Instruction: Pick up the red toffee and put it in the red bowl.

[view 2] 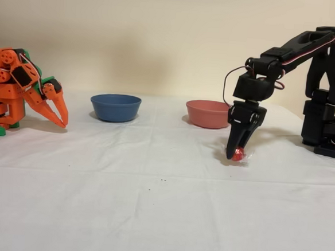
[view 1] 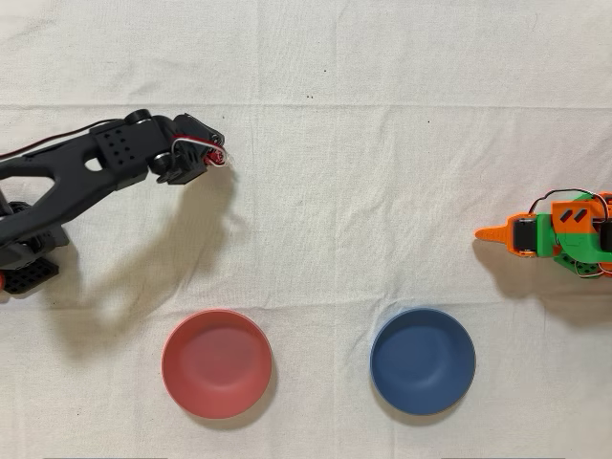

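Note:
In the fixed view my black gripper [view 2: 235, 154] points straight down at the cloth, its fingers closed around the red toffee [view 2: 239, 156], a small shiny red candy at the fingertips, at or just above the table. From overhead the gripper [view 1: 207, 156] is at the upper left and its own body partly covers the toffee. The red bowl [view 1: 217, 363] sits empty toward the near edge in the overhead view, below and slightly right of the gripper. In the fixed view the red bowl [view 2: 208, 113] stands behind and to the left of the gripper.
A blue bowl [view 1: 423, 360] of the same size sits to the right of the red one from overhead, and it is also empty. The idle orange arm [view 1: 559, 234] rests at the right edge. White cloth covers the table [view 1: 344, 191].

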